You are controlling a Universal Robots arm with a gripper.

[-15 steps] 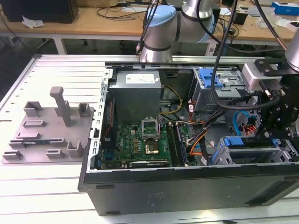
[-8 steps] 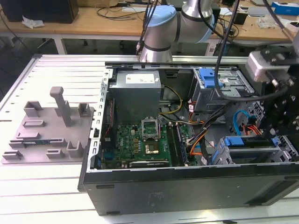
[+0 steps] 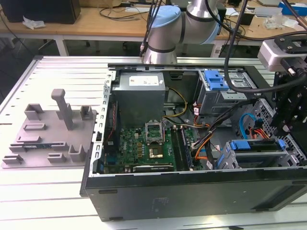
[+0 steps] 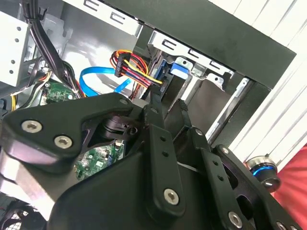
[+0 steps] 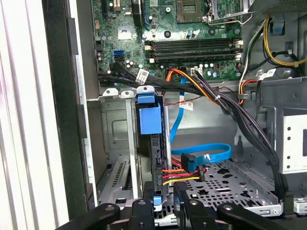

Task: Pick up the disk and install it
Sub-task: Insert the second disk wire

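Standing on edge in the drive cage (image 5: 115,139) of the open case (image 3: 192,191) on the bench (image 3: 48,191): the disk (image 5: 154,158), blue carrier tab uppermost in the first wrist view. Seen in the exterior view at that view's right end of the case. Just beside it, a bundle of red, yellow and orange wires (image 5: 184,175) with a blue flat cable above. Poised right at the disk's near end: the hand (image 5: 164,206) (part open).

slatted white table (image 3: 43,201), computer case (image 3: 192,196), grey fixture tray (image 3: 48,139)
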